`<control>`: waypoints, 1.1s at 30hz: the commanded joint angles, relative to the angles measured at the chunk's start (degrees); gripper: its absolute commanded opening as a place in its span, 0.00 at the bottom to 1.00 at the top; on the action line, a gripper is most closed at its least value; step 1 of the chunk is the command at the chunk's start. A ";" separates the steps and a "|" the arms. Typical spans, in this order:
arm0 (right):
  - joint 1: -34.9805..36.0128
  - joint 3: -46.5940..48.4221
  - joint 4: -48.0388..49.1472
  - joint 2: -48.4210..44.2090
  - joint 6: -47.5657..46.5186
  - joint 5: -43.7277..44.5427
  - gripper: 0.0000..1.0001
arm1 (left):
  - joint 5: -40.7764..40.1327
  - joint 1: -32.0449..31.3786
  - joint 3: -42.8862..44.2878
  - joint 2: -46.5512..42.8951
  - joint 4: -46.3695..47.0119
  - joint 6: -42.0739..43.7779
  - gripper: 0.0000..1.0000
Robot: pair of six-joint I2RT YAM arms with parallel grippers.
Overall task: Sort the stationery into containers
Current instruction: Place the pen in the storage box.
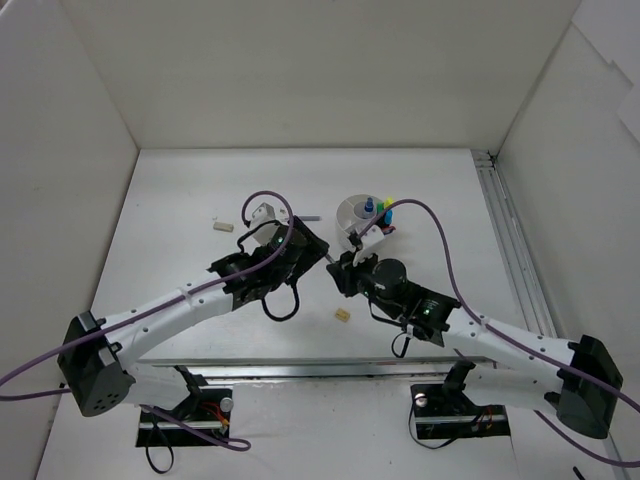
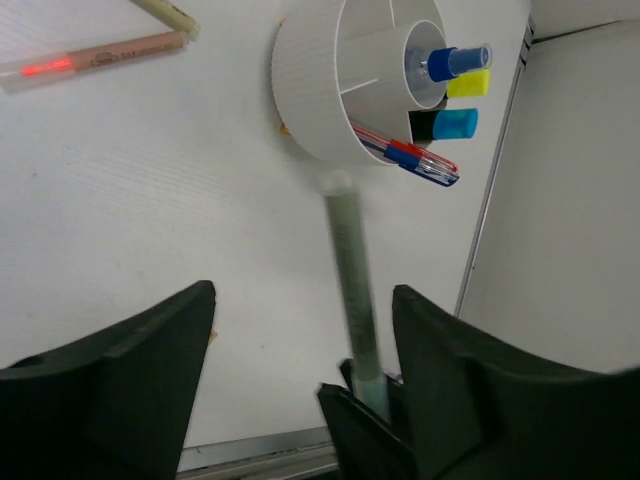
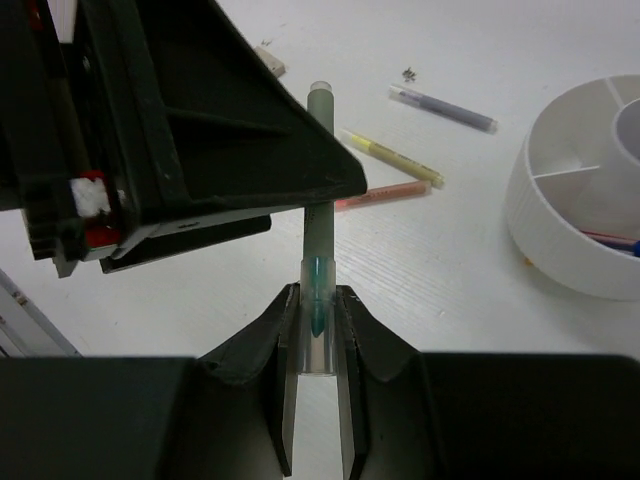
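Observation:
A pale green pencil (image 3: 320,215) with a clear cap is held off the table, and my right gripper (image 3: 318,330) is shut on its capped end. My left gripper (image 2: 305,340) is open around the same pencil (image 2: 350,270), with its fingers standing apart from the shaft on both sides. The round white organizer (image 2: 310,90) holds a blue-capped marker (image 2: 450,62), a yellow-capped highlighter (image 2: 468,83), a blue-capped highlighter (image 2: 455,124) and a red and blue pen (image 2: 410,157). From above, both grippers (image 1: 318,248) (image 1: 337,268) meet just in front of the organizer (image 1: 350,212).
A yellow pencil (image 3: 395,160), a pink pencil (image 3: 385,195) and a grey-purple pencil (image 3: 445,108) lie on the table beyond the grippers. One beige eraser (image 1: 224,226) sits at the left, another (image 1: 343,315) near the front. White walls enclose the table.

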 commanded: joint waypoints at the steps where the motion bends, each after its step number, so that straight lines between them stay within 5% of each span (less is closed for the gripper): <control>1: 0.52 6.78 -7.91 -4.66 -2.12 6.30 0.00 | -4.22 -0.13 3.11 -2.77 0.75 7.30 0.70; 5: -1.58 10.02 -17.84 -6.51 -4.41 12.73 0.00 | -7.91 0.57 1.62 -6.45 -1.36 10.64 0.85; 9: -6.85 16.26 -29.71 -5.29 -8.36 9.05 0.00 | -10.82 2.41 0.65 -9.79 -5.40 14.86 1.00; 13: -11.26 27.22 -44.46 1.46 -13.90 3.79 0.00 | -13.99 5.75 -0.84 -12.53 -6.90 24.43 0.99; 20: -16.62 42.96 -55.72 14.82 -25.67 -3.95 0.00 | -11.36 9.89 -2.51 -12.36 -6.90 38.16 1.00; 25: -16.98 56.77 -67.15 28.01 -30.17 0.75 0.00 | -9.08 11.12 -5.32 -11.56 -2.00 43.87 0.99; 33: -17.06 66.81 -71.04 40.06 -31.57 2.01 0.00 | 1.13 17.71 -11.48 -12.62 6.90 48.71 0.99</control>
